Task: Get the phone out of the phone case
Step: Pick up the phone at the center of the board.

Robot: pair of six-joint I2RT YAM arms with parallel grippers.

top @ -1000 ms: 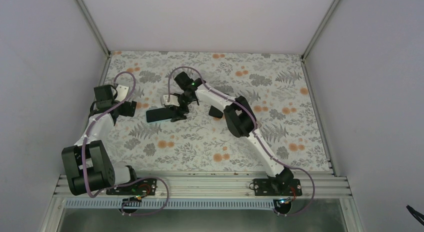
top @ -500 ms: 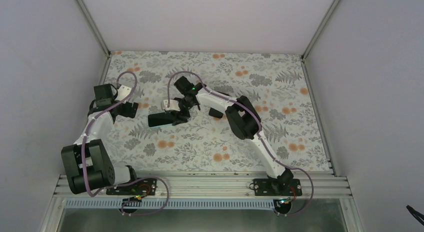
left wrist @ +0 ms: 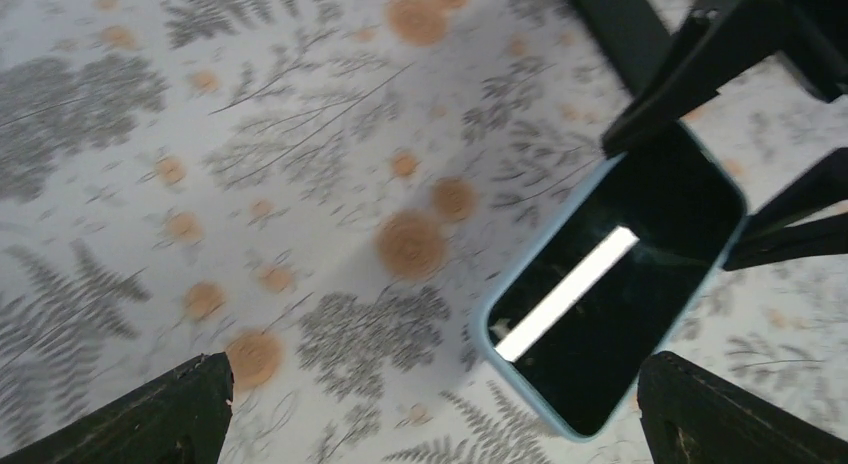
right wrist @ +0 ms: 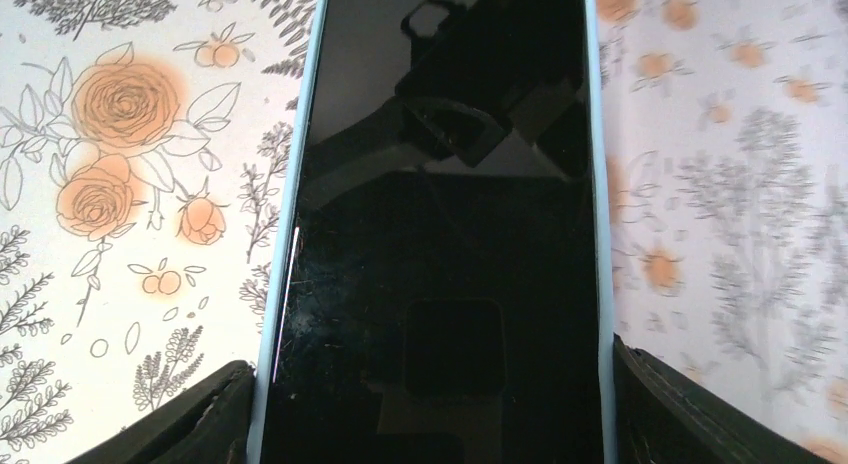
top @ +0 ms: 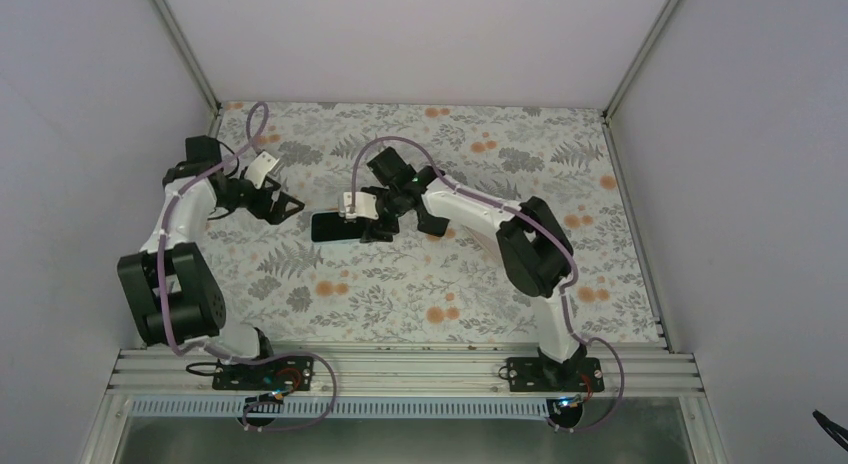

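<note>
In the right wrist view, the picture's edges cut off both ends of the dark-screened phone in its pale blue case [right wrist: 440,234]. Of the right gripper [right wrist: 430,409] we saw only two black wedges at the bottom corners. In the left wrist view, the left gripper [left wrist: 432,394] showed only two black tips at the bottom corners, and the floral tablecloth [left wrist: 150,134] was blurred. The right gripper's fingers overlapped the phone's far end there and ran off the top right edge. From above, the right gripper hid the phone's right end. The phone was too small there to tell from its case. A small black object [top: 434,224] lay partly behind the right arm [top: 480,219]; we could not identify it.
</note>
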